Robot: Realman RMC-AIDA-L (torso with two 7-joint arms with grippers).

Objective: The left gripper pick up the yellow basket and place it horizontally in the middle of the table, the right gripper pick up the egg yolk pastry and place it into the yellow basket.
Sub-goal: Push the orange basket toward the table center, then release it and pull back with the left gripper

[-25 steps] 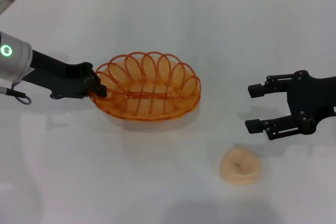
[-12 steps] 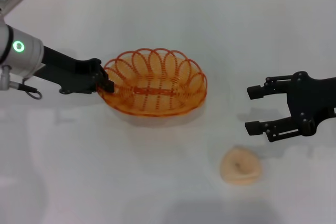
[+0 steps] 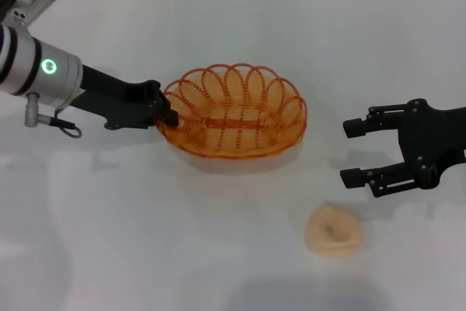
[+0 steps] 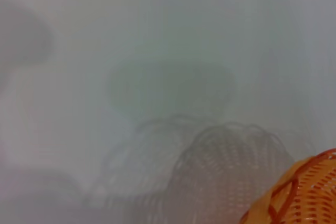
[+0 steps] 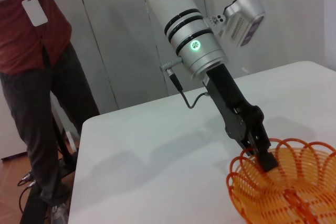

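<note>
Lying nearest the head camera, the egg yolk pastry (image 3: pixel 333 230) rested flat on the table (image 3: pixel 218 253), dimpled side up and touching nothing. It sat just below and slightly inboard of the right gripper (image 3: pixel 351 151), clear of both fingertips.

The right gripper hovered above the table at the right side, its two fingers spread wide with nothing between them, one finger nearer the camera and one farther. Its fingertips pointed across the table toward the yellow basket (image 3: pixel 237 114), with a bare stretch of tabletop between them and the basket's nearest rim.

The yellow basket stood farther back, near the middle of the table, its long axis running across the view and its open side facing up. The basket was empty. In the left wrist view only a corner of its rim (image 4: pixel 302 192) showed, with its shadow cast on the table (image 4: pixel 157 51) beside it.

The left gripper (image 3: pixel 166 113) was closed on the scalloped rim at the basket's end farthest from the right gripper. The right wrist view showed the same hold, the black fingers of the left gripper (image 5: pixel 265 159) pinching one wire loop of the basket (image 5: pixel 283 192) from above
</note>
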